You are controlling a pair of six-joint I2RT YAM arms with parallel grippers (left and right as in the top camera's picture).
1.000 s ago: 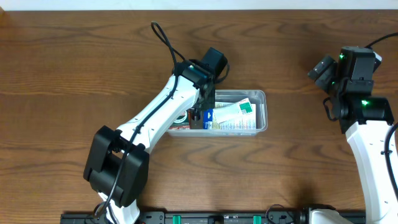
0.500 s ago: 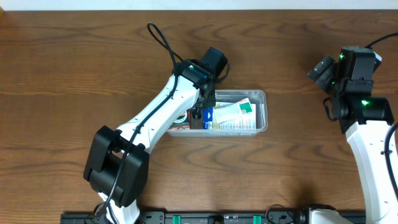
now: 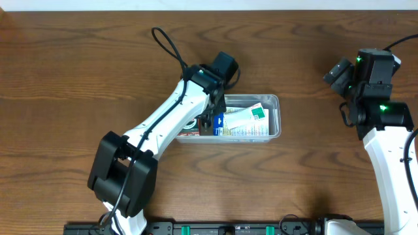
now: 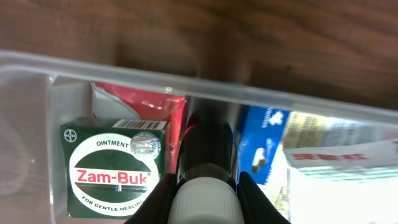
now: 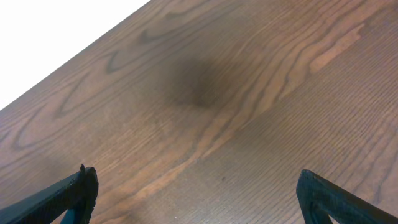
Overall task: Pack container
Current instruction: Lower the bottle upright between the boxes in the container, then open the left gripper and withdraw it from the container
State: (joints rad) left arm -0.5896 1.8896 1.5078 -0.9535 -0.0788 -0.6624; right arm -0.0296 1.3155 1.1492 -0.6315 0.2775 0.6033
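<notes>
The container is sitting in the middle of the tabletop, open side facing up, its long axis running parallel to the near and far edges. At its left end the left gripper is reaching in, fingers pinching the white cap of a dark bottle. The bottle's body is pointing down between the green Zam-Buk box and a blue box, probably the one free slot. The right gripper is hovering over bare wood near the right edge, fingers spread and empty, apparently keeping clear.

White arms, black joints, looping cable
</notes>
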